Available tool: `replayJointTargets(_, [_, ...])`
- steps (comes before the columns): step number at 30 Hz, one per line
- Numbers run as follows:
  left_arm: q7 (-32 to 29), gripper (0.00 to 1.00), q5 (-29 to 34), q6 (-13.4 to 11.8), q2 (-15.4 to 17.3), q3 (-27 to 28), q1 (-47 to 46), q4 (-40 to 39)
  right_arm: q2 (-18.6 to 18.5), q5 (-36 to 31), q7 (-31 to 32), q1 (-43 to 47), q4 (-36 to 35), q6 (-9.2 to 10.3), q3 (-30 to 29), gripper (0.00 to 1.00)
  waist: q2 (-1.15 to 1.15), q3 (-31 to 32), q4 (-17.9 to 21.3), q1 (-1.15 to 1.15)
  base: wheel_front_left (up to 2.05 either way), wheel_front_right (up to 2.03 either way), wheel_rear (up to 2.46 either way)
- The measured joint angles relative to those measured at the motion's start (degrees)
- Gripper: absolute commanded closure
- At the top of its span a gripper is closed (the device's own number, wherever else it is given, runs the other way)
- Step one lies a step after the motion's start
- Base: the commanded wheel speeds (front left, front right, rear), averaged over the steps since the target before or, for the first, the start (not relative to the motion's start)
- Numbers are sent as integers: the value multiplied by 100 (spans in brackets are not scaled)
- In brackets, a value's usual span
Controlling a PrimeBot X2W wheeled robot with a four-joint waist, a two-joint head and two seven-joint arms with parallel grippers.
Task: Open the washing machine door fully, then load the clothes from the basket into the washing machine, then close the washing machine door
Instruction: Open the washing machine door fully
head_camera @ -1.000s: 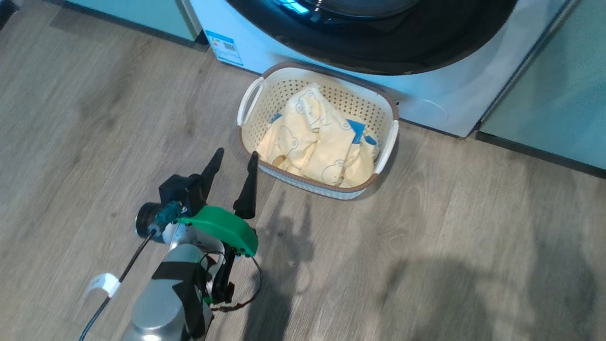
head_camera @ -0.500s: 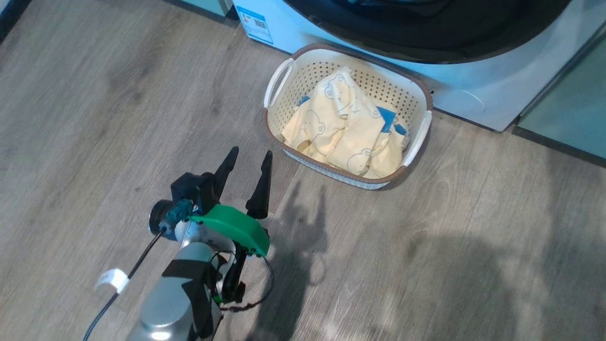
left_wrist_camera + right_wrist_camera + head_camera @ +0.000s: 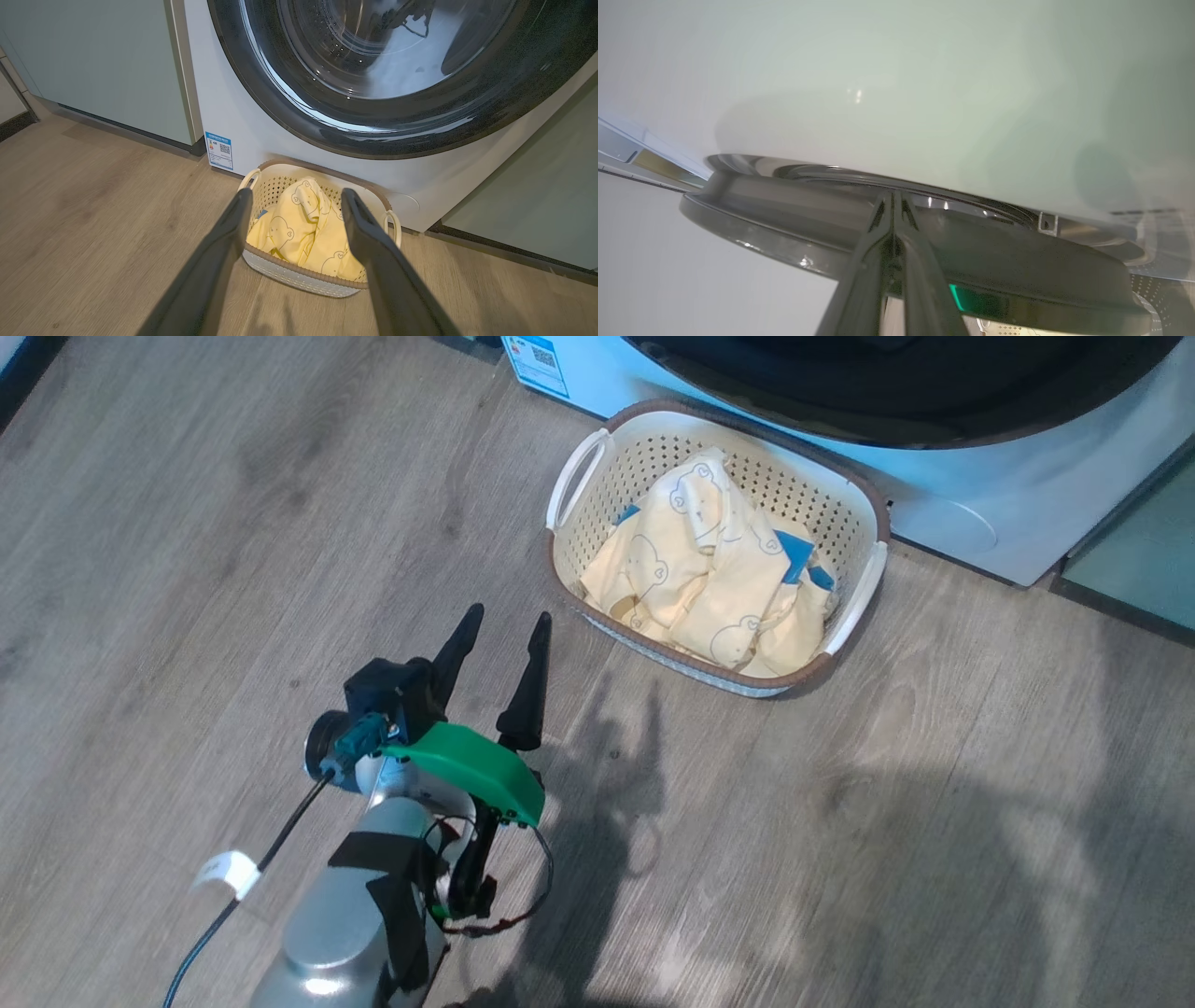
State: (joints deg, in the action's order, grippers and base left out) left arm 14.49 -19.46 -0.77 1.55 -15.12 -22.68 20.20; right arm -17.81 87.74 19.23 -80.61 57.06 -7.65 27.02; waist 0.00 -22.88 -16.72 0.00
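The cream basket (image 3: 864, 499) stands on the floor against the white washing machine (image 3: 971, 485), with the pale yellow bear-print clothes (image 3: 709, 588) and a blue piece inside. My left gripper (image 3: 507, 616) is open and empty, hovering just short of the basket's near-left corner. In the left wrist view my left gripper (image 3: 296, 196) points at the clothes (image 3: 299, 228) in the basket (image 3: 299, 275). The glossy black washing machine door (image 3: 373, 135) rises above them. My right gripper (image 3: 893, 196) is shut, its tips against the door's dark rim (image 3: 784, 219), seen edge-on under the white front.
Pale green cabinets (image 3: 93, 60) flank the washing machine on both sides. Wood floor (image 3: 840, 821) spreads in front of the basket, crossed by shadows of my arms. A blue label sticker (image 3: 218, 150) sits low on the machine's front.
The head camera has moved, so the basket and machine sit further right and up in its picture. My left gripper stays open near the basket's corner.
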Motion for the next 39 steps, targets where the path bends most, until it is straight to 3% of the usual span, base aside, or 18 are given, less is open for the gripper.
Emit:
replayJointTargets(14, [0,0,-87,-59,0,-38,-35,-24,16,0,376,-1,-116,0,162,100,0,-46,-61,0,0,0,0])
replayJointTargets(26, [0,0,-87,-90,0,-37,-38,46,36,168,1065,206,-389,2,364,100,0,217,-16,0,0,0,0])
replayJointTargets(39, [-1,0,-11,-38,0,33,69,164,343,392,1519,874,-675,2,447,100,0,601,103,0,0,0,0])
